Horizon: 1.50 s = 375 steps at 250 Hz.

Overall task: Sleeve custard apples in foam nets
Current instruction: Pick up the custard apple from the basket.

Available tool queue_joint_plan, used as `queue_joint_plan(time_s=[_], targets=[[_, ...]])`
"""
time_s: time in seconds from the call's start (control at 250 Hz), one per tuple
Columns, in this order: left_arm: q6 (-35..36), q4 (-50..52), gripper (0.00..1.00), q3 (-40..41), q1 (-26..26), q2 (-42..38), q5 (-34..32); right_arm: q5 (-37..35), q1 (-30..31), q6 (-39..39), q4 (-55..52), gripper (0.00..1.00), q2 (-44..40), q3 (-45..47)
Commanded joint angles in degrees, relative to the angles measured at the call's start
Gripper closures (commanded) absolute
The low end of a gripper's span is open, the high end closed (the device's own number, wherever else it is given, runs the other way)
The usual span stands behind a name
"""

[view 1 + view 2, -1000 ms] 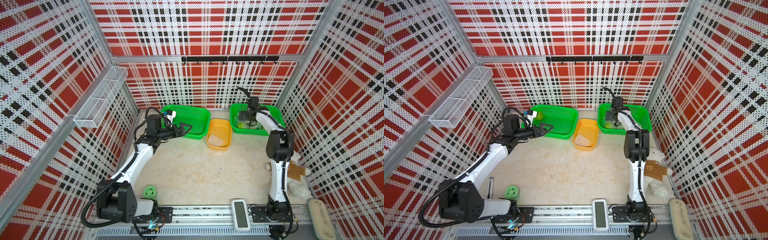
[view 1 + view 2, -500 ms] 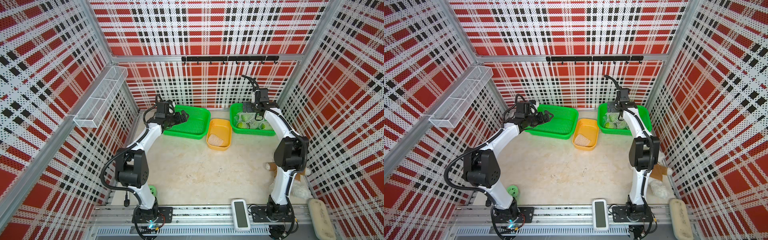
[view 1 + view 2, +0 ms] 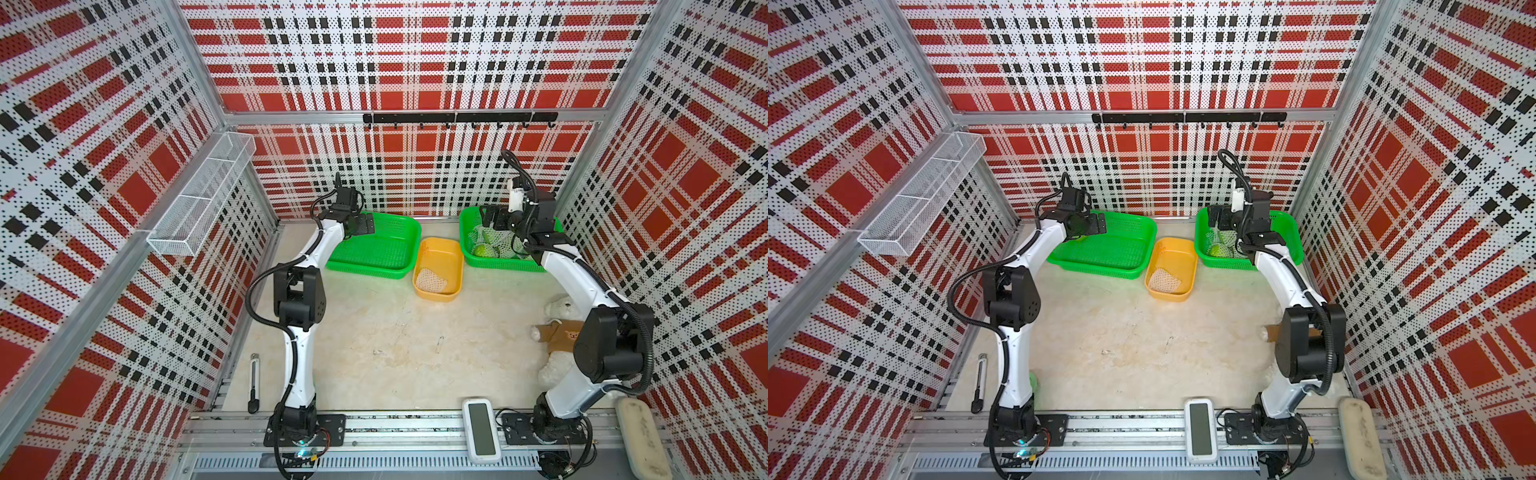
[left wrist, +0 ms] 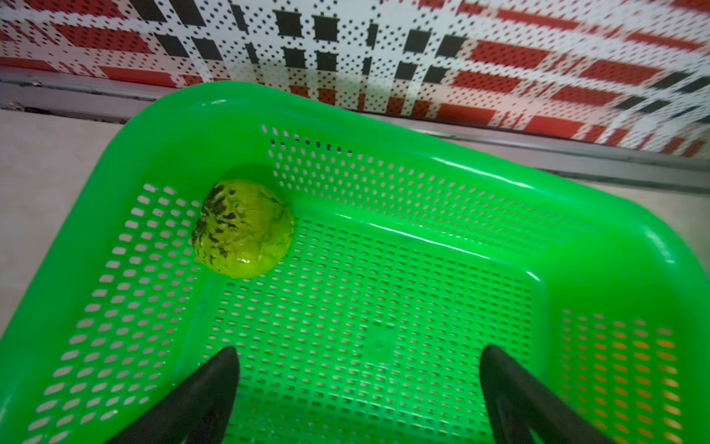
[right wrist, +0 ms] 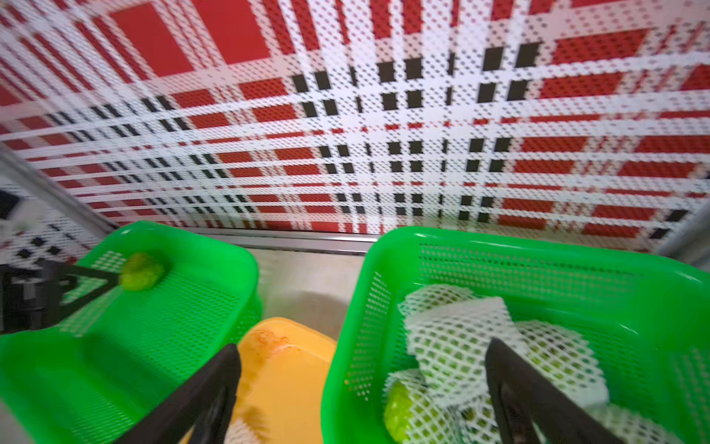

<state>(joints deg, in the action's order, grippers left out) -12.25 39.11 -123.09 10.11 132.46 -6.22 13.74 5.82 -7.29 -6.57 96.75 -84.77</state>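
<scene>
One white handset (image 3: 481,430) lies on the front rail at the bottom edge in a top view, with a plush bear (image 3: 559,328) at the right. Just below mid-frame, a yellow tub (image 3: 442,255) holds a single loose foam net (image 3: 431,280). Farthest back, the left gripper (image 4: 359,350) hangs wide open and empty over the left green basket (image 3: 386,249), where a bare custard apple (image 4: 242,228) sits in a corner by the back wall. The right gripper (image 5: 363,346), also spread wide and empty, hovers over the right green basket (image 5: 538,269) of netted custard apples (image 5: 453,346).
</scene>
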Motion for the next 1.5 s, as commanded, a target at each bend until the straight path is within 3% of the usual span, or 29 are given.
queue_joint_plan(time_s=[0.0, 0.068, 0.156, 0.34, 0.624, 0.78, 0.884, 1.125, 1.497], targets=[[3.43, 4.77, 0.0, -7.02, -0.59, 5.0, -6.83, 12.25, 0.32, -1.94, 1.01, 0.0, -0.61, -0.11], [4.05, 5.36, 0.0, -10.18, -1.12, 7.68, -7.51, 17.86, 1.1, -2.2, 2.34, 0.0, -1.92, 2.13], [5.01, 5.83, 0.01, -13.33, -1.74, 10.39, -8.67, 20.04, 3.66, -0.59, -0.98, 0.0, -2.6, 2.58], [6.24, 8.27, 0.01, -19.51, -3.12, 15.31, -8.99, 20.1, 10.35, 4.05, -9.11, 0.0, -4.05, 3.06], [8.47, 9.64, 0.0, -23.85, -4.0, 20.53, -8.07, 20.9, 16.91, 1.58, -9.01, 0.0, -6.35, 7.55], [10.22, 9.2, 0.08, -25.3, -3.87, 22.71, -5.69, 20.27, 18.42, 0.41, -7.21, 0.0, -8.23, 10.55], [11.4, 6.81, 0.07, -25.6, -3.48, 23.92, -4.42, 20.5, 18.94, -0.39, -6.46, 0.0, -8.9, 12.19], [11.38, 5.82, 0.12, -30.34, -4.01, 26.81, -0.82, 14.06, 19.56, -5.01, -10.79, 0.0, -7.43, 12.65], [9.62, 1.88, 0.32, -28.05, -5.11, 25.64, 7.31, 3.49, 20.1, -3.24, -24.28, 0.03, 9.23, 1.21]])
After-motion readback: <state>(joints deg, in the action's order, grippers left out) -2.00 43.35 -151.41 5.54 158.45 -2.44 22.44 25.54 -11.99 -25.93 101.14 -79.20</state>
